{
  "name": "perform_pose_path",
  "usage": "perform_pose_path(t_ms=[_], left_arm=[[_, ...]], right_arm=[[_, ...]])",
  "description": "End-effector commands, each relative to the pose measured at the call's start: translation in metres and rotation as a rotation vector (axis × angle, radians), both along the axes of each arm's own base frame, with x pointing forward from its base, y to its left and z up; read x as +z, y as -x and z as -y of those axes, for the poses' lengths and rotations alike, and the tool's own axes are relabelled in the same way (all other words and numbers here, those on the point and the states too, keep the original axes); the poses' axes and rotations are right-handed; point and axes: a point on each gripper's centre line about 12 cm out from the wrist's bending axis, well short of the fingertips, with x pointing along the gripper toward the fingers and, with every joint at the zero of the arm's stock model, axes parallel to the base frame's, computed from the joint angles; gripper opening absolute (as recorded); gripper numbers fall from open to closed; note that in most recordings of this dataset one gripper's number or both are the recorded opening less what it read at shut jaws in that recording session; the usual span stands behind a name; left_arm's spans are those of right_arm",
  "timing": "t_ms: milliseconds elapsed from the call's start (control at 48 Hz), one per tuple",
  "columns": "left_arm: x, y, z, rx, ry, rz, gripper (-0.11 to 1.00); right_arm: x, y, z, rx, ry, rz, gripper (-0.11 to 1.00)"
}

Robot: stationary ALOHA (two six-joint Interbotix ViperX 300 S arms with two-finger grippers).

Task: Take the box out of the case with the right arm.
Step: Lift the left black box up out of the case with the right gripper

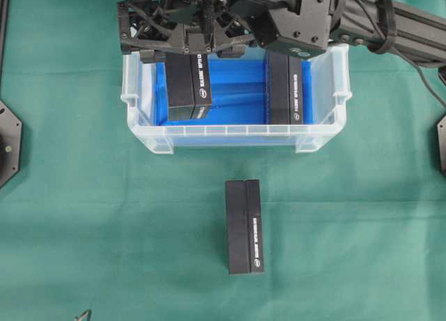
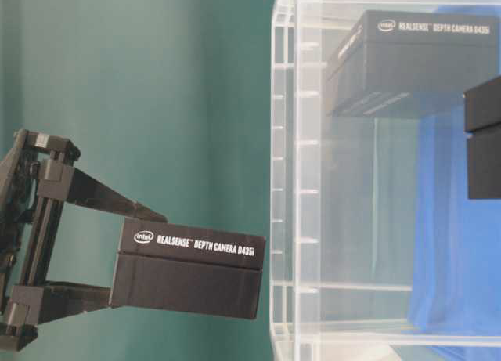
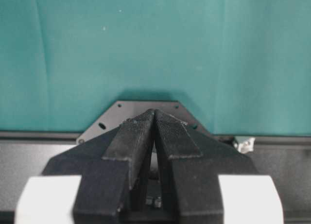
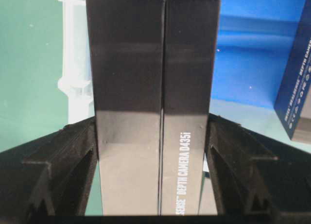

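— At the near edge of the green cloth [image 1: 83,216], what do we see first?

— We see a loose box [image 1: 244,227] lying flat at 6 o'clock from the case [image 1: 237,136], well apart from it.

— And inside the case?

— On the blue bottom, at about 3 o'clock, a second box [image 1: 284,88] stands near the right wall. At about 10 o'clock is the held box [image 1: 188,88], black with white print.

— Who holds it?

— The right gripper [image 4: 153,136]. Its black fingers [image 4: 228,151] press on both long sides of the held box. In the table-level view, this box is outside the clear wall and does not touch it.

— And the arm?

— The right arm [image 1: 390,21] comes in from 2 o'clock, behind the case.

— The left gripper [image 3: 154,112]?

— Its fingertips meet over a dark metal plate at the cloth's edge; we see nothing between them.
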Motion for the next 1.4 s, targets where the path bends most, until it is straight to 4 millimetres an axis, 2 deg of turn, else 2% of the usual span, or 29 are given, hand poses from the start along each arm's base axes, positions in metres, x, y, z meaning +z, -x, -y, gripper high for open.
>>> perform_pose_path(t_ms=[0,1188,1376], left_arm=[[0.007,-0.001,0.000,0.000,0.002,0.023,0.00],[0.007,-0.001,0.000,-0.002,0.002,0.023,0.00],[0.007,-0.001,0.000,-0.001,0.000,0.023,0.00]], right_arm=[[0.028,0.009,-0.002,0.000,0.012,0.073,0.68],[0.032,0.010,-0.001,-0.004,0.021,0.081,0.68],[0.039,0.010,-0.010,0.012,0.022,0.101,0.68]])
